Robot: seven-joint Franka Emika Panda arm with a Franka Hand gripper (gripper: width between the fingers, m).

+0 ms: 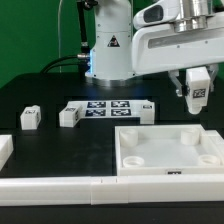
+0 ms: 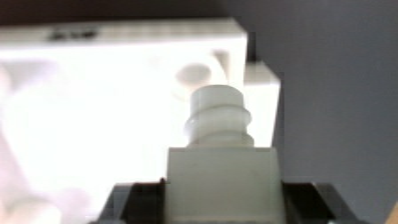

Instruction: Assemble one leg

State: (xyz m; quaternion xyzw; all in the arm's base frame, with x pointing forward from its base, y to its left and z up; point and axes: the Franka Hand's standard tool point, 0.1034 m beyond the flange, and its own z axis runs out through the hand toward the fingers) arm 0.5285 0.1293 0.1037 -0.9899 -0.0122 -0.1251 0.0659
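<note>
There are no words or letters to read anywhere. The only marks are black-and-white square tags and a triangular warning sticker. One tag sits on the leg (image 1: 198,96) that the gripper (image 1: 196,90) holds. More tags lie in two rows on the marker board (image 1: 110,108), and the sticker is on the robot's base (image 1: 108,45).

The gripper's two jaws are closed tight on the leg, one on each side. The leg hangs in the air at the exterior view's right. It is above the far right part of the big white panel (image 1: 168,152) and does not touch it.

The leg's long side runs up and down. In the wrist view the leg (image 2: 222,150) points straight away from the gripper (image 2: 222,205). Its thin, bumpy round end is the far end, and its wide blocky end sits between the dark fingers (image 2: 128,203). The thin end shows over the edge of the panel (image 2: 98,100), next to the black table (image 2: 329,60).

Two more small white legs rest on the table at the exterior view's left, one (image 1: 30,117) well apart from the marker board and one (image 1: 70,115) just beside it. Both show a tag on the side.
</note>
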